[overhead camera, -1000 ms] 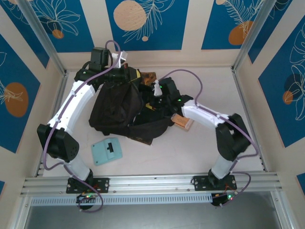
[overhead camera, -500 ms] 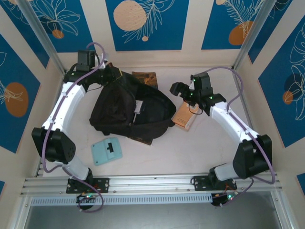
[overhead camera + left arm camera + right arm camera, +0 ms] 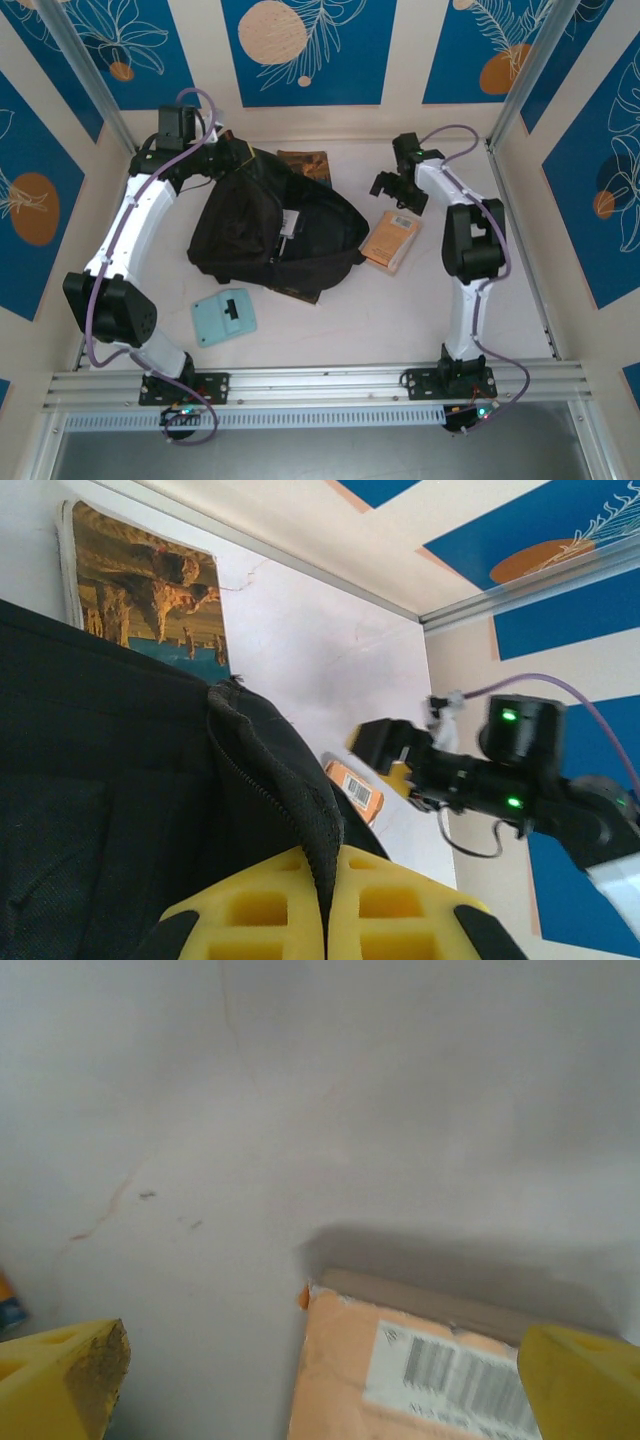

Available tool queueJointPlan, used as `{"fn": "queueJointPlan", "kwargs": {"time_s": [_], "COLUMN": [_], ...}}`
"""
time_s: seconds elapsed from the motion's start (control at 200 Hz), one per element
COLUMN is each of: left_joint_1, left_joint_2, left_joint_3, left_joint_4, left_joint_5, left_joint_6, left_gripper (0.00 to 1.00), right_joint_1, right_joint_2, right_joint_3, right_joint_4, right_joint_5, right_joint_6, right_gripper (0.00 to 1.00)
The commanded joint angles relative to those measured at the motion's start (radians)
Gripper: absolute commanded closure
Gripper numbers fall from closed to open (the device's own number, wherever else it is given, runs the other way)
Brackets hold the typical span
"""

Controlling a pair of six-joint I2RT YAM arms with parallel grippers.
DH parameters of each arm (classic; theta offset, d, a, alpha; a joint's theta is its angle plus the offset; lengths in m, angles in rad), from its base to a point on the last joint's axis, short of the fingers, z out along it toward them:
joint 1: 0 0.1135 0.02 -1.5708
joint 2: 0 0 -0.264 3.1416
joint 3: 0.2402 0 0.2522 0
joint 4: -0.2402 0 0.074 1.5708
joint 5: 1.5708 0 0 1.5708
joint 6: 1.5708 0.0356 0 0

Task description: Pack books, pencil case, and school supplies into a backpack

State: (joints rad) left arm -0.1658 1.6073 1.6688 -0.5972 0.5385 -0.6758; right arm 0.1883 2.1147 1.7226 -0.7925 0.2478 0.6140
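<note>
Now | backpack: black, slumped | left gripper: pinching its zip edge | right gripper: spread wide over orange book

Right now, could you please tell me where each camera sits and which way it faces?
Top external: above and behind the bases, looking down on the white table; left arm, right arm, large soft black fabric backpack, plain orange paperback book.
Left wrist: faces across the backpack towards the right arm; yellow left pincer shut on the backpack's zip edge.
Right wrist: faces down at the table; open right pincer frames the book's barcoded end.
Shared: both wrist views show that book.
</note>
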Motion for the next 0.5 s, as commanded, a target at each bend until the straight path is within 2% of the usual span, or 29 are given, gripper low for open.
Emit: {"fn": "queueJointPlan", "kwargs": {"time_s": [0.0,0.11,0.25,0.495], "left_joint_1": [0.014,0.013,0.011,0.011], "left_joint_2": [0.004,0.01,0.019,0.016], "left_joint_3": [0.008,0.003,0.001,-0.006], "left_joint_4": [0.057,0.066,0.071,0.076], "left_joint_5": [0.033,0.046,0.062,0.063], "left_joint_6": [-0.007,-0.016,-0.024,-0.024], "left_gripper": [1.0,1.0,1.0,1.0], "right_joint_1": [0.05,0.057,0.051,0.001], "right_joint_2": [0.028,-0.005,-0.119,-0.292], "right_joint_3": [-0.005,-0.103,-0.278,-0.535], "right_joint_4": [-0.12,-0.076,0.024,0.151], "right_joint_5": [-0.025,-0.065,-0.122,-0.251], "right_joint_6": [-0.054,-0.032,0.02,0.156], "right_gripper": [0.01,0.05,0.08,0.13]}}
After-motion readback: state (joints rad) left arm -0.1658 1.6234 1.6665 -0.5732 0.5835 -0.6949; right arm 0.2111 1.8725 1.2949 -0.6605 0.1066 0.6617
